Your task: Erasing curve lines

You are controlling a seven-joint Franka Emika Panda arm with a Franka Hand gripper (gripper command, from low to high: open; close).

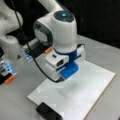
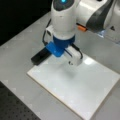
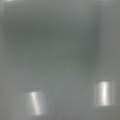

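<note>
From my remote station I see the grey counter (image 1: 105, 52) carrying the white board (image 1: 97, 85), with the arm's end effector (image 1: 65, 75) hanging over the board's middle, and I cannot tell whether it is open or closed. The black eraser (image 1: 47, 111) lies at the board's corner at a front view's bottom, also seen in a front view (image 2: 40, 57); I judge it a light, stiff block best pinched across its narrow sides. I cannot find the curve lines anywhere on the board, and the wrist view gives only grey surface with two glints.
</note>
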